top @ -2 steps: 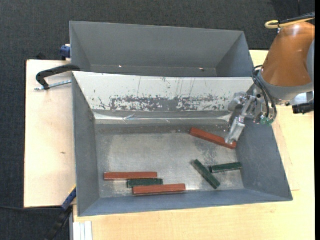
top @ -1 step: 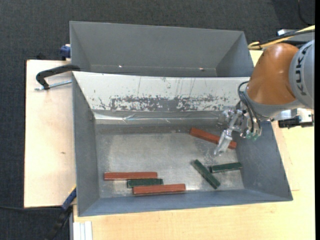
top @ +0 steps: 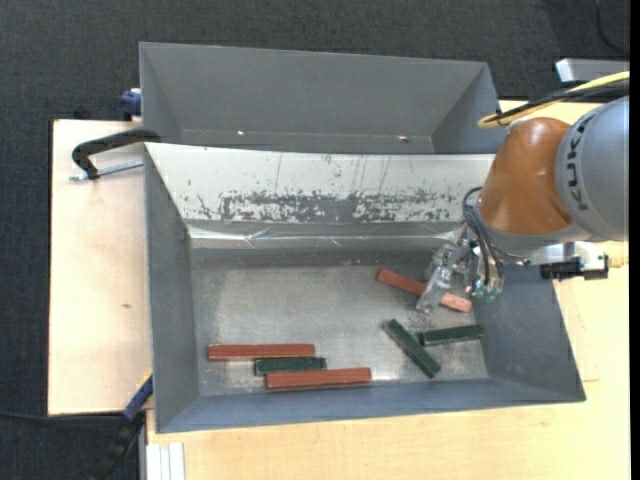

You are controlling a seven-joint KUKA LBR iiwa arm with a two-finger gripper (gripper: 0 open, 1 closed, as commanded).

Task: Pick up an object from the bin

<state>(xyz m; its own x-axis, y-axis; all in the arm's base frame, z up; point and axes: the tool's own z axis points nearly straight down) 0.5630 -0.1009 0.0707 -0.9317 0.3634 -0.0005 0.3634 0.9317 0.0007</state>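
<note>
My gripper [top: 436, 294] hangs low at the right side of the bin, its fingers down over a short red-orange bar [top: 402, 282] that lies slanted on the floor. A pinkish end of a bar [top: 457, 304] pokes out just right of the fingers. Just below lie two dark green bars: one [top: 413, 348] runs diagonally, the other [top: 451, 336] lies nearly level and touches it. The gap between the fingers is hidden.
At the front left of the bin floor lie a long red-brown bar [top: 261, 351], a dark green bar [top: 290, 365] and another red-brown bar [top: 318, 377], close together. The arm with its orange cover reaches in over the right wall.
</note>
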